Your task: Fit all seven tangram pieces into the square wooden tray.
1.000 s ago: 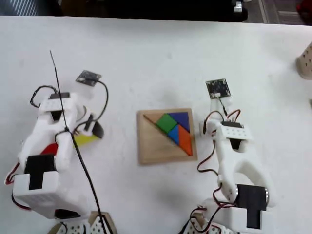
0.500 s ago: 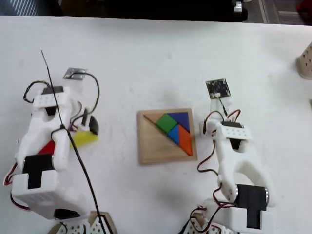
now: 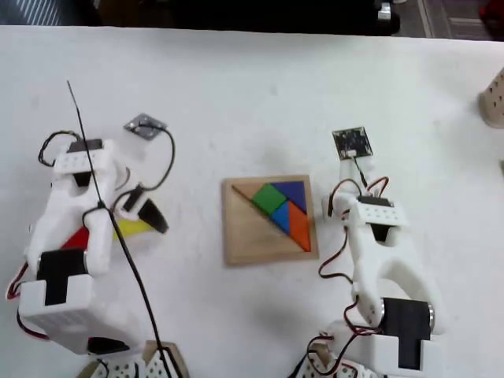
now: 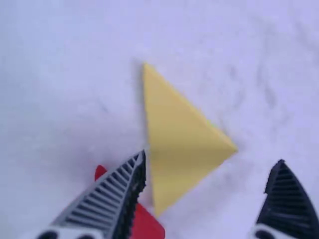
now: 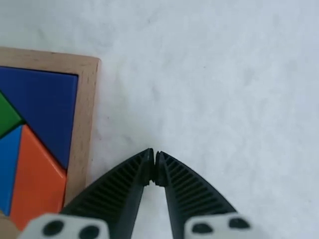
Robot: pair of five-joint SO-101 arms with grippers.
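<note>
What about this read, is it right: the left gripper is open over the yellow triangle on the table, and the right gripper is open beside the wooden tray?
Not quite. The right gripper is shut, not open; the right wrist view shows its tips meeting beside the wooden tray. The left gripper is indeed open over the yellow triangle on the table.

The yellow triangle (image 4: 182, 149) and the red piece (image 4: 144, 224) are plain, unpatterned; the tray (image 3: 246, 240) is pale wood; in it show a dark blue piece (image 3: 293, 191), a green piece (image 3: 270, 198) and an orange piece (image 3: 298, 224); the table (image 3: 260, 94) is white.
</note>
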